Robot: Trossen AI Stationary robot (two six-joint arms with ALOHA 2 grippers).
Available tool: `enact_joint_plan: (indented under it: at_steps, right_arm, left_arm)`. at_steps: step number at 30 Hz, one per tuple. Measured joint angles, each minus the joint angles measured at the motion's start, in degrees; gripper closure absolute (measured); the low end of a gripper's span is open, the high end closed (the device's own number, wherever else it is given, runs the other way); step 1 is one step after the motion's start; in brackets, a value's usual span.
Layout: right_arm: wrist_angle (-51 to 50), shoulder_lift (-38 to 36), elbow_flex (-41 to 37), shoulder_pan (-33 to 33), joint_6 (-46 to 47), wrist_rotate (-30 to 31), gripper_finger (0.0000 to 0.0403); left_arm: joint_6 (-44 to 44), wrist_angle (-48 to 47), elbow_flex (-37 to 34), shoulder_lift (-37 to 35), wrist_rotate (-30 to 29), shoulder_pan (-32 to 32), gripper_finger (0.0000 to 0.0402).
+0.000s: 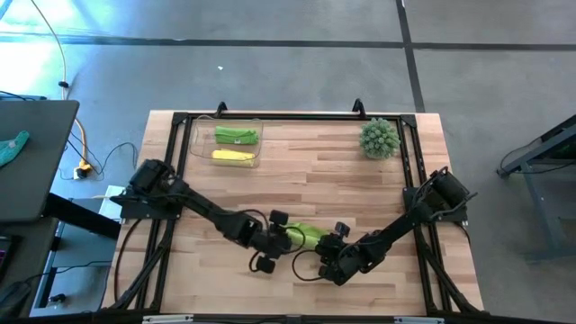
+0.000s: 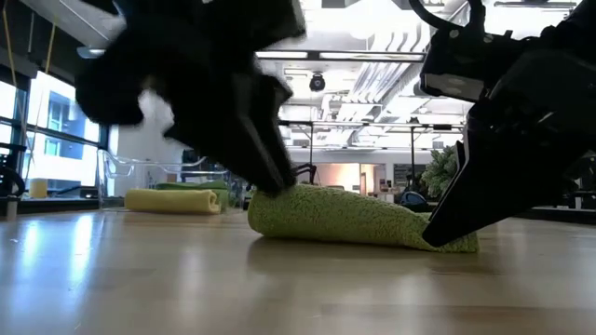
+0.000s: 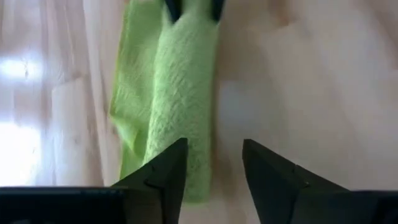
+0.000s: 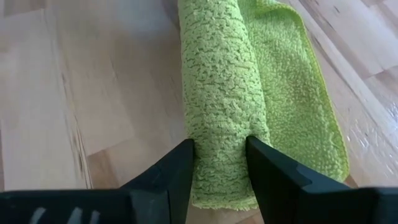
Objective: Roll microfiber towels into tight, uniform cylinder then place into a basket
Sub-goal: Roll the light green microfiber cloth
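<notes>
Two rolls already lie in the clear plastic basket [image 1: 200, 151] at the bench's far left corner: a green towel roll [image 1: 237, 135] and a pale yellow roll [image 1: 232, 156] beside it. The third towel [image 4: 227, 99], light green nubbly microfiber, sits near the middle of the bench's front edge, partly rolled into a soft cylinder with a flat flap spread alongside it. Its long axis runs from one arm toward the other, so each claw meets one end. The right gripper [image 4: 221, 155] straddles its end of the roll, fingers part open on both sides. The left gripper [image 3: 214, 165] stands apart at the opposite end, one finger over the cloth and the other over bare wood, gripping nothing. Judging by this, the flap must be wound in next. A spiky green plant [image 1: 379, 139] stands at the far right corner.
</notes>
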Motion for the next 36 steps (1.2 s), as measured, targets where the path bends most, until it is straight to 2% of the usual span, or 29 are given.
enact_joint_plan:
  at_steps: [5,8,10,13,17,21,27,30,33,36]
  right_arm:
    - [0.3,0.0,0.0,0.0,0.3,0.0,0.0261]
    - [0.5,0.0,0.0,0.0,1.0,0.0,0.0261]
    - [0.4,0.0,0.0,0.0,1.0,0.0,0.0261]
    - [0.6,0.0,-0.1,0.0,1.0,0.0,0.0261]
    - [-0.4,-1.4,-0.1,0.0,-0.2,-1.3,0.0261]
    - [-6.4,-5.6,-0.3,-0.1,-2.8,-4.1,0.0261]
    - [-14.9,-13.5,-0.4,-0.6,-5.1,-6.4,0.0261]
    - [-12.4,-15.3,-0.4,-0.3,-6.8,-4.9,0.0261]
    - [-4.6,-15.3,-0.3,1.2,-13.7,-1.5,0.0261]
    - [2.1,-12.6,-0.3,2.5,-21.8,1.8,0.0261]
  left_arm:
    - [2.6,1.1,0.0,2.8,-4.2,1.5,0.023]
    - [5.2,2.0,0.0,4.6,-7.3,2.1,0.0223]
    - [5.3,3.2,0.1,5.6,-7.4,2.7,0.0223]
    - [3.5,3.2,0.2,6.4,-3.1,4.0,0.0222]
    - [-4.7,1.7,0.4,7.1,4.8,6.0,0.0224]
    - [-11.9,0.0,0.7,7.0,11.2,7.5,0.0243]
    - [-19.2,1.1,0.5,6.9,16.9,8.6,0.0273]
    - [-21.9,1.6,0.5,6.9,20.1,9.1,0.0281]
    - [-23.5,1.9,0.5,6.9,24.9,10.3,0.0284]
    - [-25.0,2.1,0.4,6.9,25.7,10.8,0.0284]
